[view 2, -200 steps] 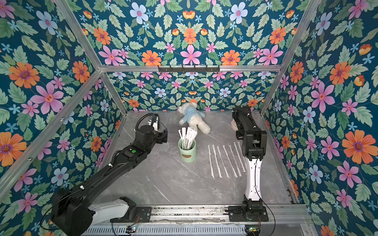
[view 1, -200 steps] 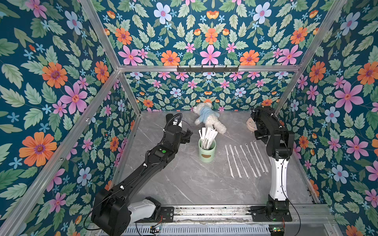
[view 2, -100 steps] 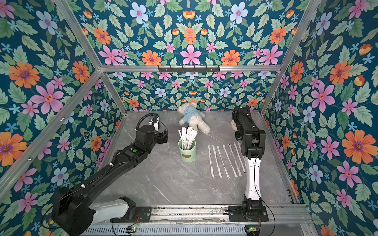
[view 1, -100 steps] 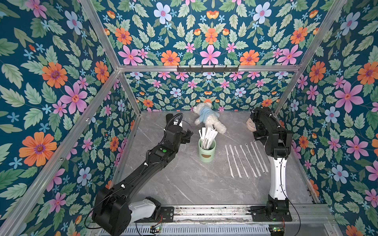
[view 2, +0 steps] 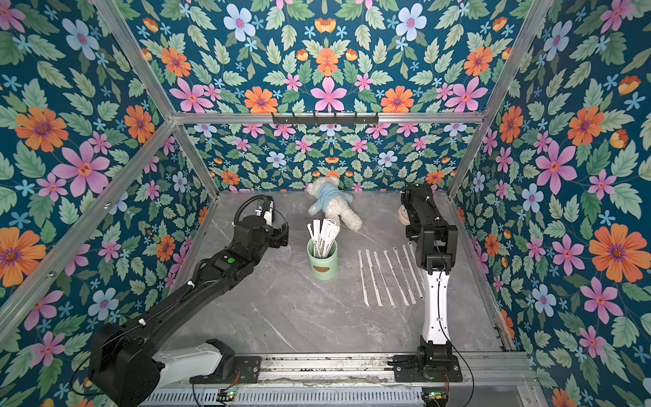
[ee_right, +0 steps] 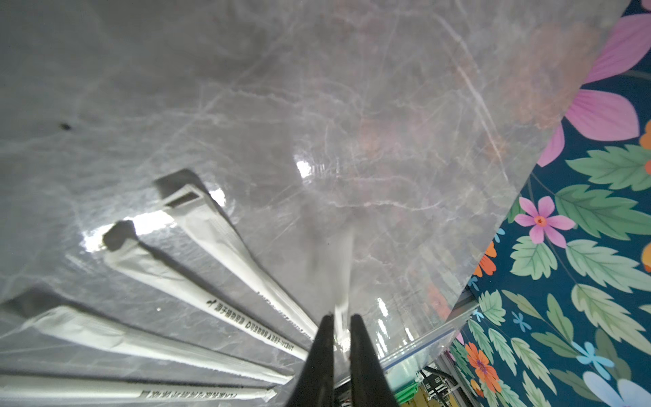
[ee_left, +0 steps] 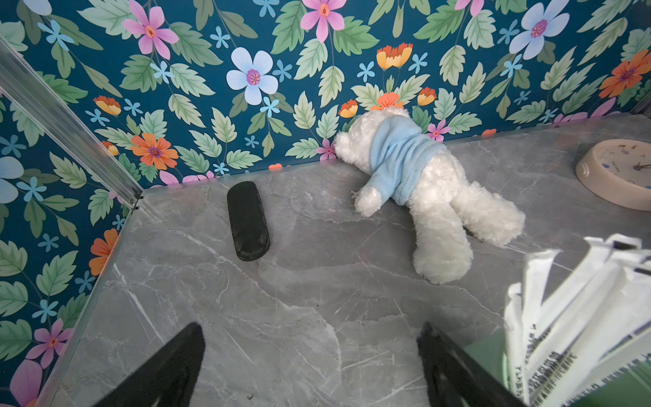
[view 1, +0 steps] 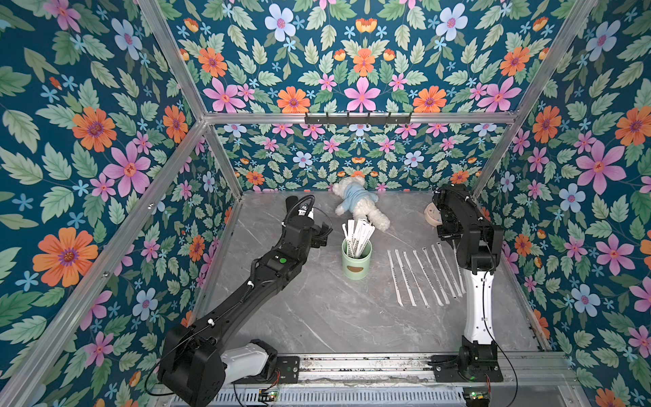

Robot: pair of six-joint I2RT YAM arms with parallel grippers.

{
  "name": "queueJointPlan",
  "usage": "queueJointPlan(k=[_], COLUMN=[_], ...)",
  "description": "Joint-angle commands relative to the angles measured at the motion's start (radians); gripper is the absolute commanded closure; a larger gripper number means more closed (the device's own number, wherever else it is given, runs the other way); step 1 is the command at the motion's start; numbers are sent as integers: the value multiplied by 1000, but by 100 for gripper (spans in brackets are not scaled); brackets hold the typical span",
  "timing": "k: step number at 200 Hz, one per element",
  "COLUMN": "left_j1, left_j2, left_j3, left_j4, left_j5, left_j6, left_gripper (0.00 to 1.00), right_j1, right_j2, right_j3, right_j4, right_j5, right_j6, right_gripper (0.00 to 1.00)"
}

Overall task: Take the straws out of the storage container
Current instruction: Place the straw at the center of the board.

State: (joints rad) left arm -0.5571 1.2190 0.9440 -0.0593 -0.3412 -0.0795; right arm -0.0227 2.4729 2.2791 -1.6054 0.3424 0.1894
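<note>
Pointing down at the grey marble table [ee_right: 317, 105], the right gripper [ee_right: 340, 317] has its two black fingers almost together with one blurred straw [ee_right: 347, 267] running between them; whether it is pinched cannot be told. Just beside it a row of straws [view 1: 422, 275] lies flat, side by side on the table. Well apart, the left gripper [ee_left: 311, 329] is spread wide, holding nothing, next to the mint-green storage container [view 1: 356, 266], which stands upright mid-table with a bunch of straws [view 1: 357, 236] poking out.
</note>
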Motion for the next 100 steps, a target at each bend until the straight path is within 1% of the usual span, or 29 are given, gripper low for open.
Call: queueJointPlan(k=[1, 34, 48, 62, 76, 91, 100], left_j1=[0, -1, -1, 0, -1, 0, -1], left_j2=[-5, -9, -9, -9, -8, -10, -12], left_j3=[8, 7, 7, 7, 9, 9, 9], left_j4=[10, 12, 12, 12, 11, 10, 10], left_j5=[-5, -6, -5, -5, -2, 3, 5], left_j6=[6, 6, 7, 6, 5, 2, -2], left_gripper=[3, 3, 3, 3, 4, 4, 4], right_j1=[0, 0, 2, 13, 33, 76, 115], right_j2=[-17, -34, -61, -126, -218, -328, -397], right_j3=[-3, -16, -31, -81, -159, -258, -317], right_j4=[-76, -62, -35, 30, 119, 230, 290], right_j5=[-5, -14, -46, -109, -198, -287, -317], right_j6=[2, 15, 21, 21, 16, 16, 20], right_gripper=[85, 85, 85, 85, 85, 84, 83])
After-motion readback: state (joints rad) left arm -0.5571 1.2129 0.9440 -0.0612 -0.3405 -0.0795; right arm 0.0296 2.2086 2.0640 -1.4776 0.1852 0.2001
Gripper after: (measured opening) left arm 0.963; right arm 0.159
